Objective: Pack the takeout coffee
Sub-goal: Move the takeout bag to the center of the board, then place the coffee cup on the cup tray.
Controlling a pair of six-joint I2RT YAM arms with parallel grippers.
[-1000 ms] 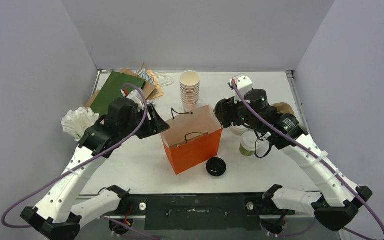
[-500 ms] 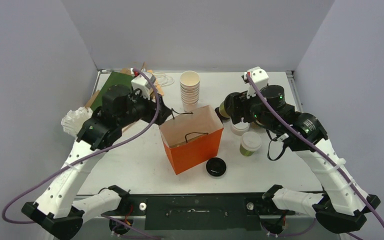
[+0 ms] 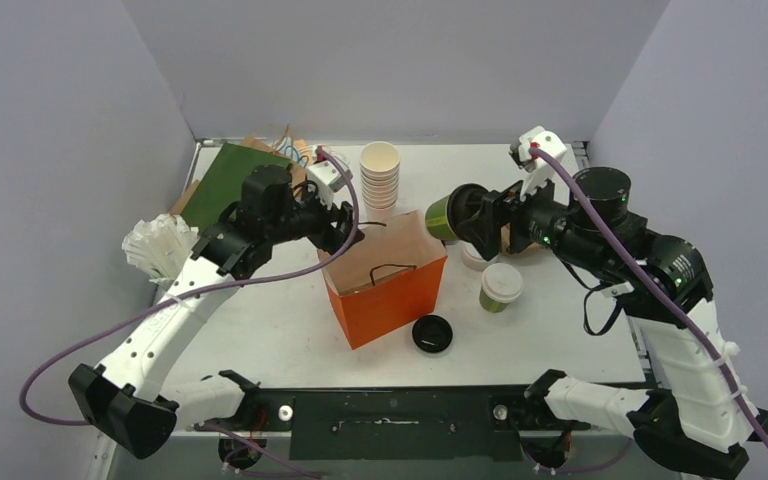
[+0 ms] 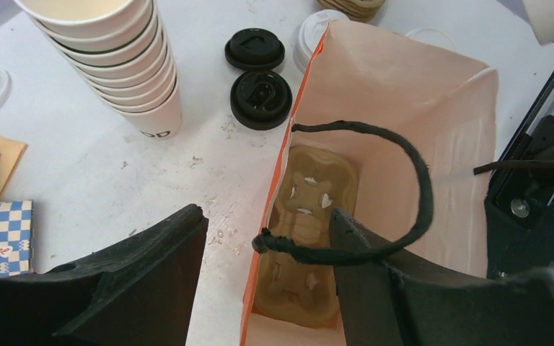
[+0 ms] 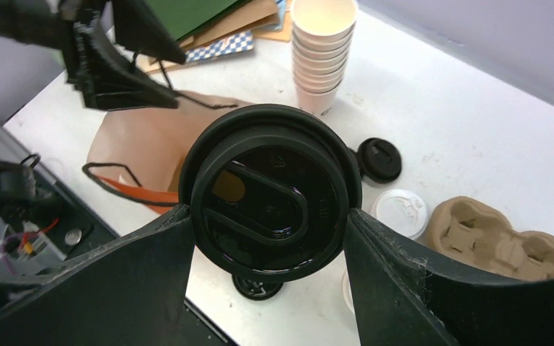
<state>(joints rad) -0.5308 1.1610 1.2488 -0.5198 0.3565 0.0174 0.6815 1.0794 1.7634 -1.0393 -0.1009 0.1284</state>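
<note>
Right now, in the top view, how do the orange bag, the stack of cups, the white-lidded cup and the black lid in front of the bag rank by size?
1. orange bag
2. cup stack
3. white-lidded cup
4. black lid

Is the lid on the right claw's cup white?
No, the lid on the cup held in the right claw is black.

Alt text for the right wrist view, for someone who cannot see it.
The right hand grips a black-lidded coffee cup, lid toward the camera, with the open orange bag behind it. A stack of white cups stands beyond.
</note>
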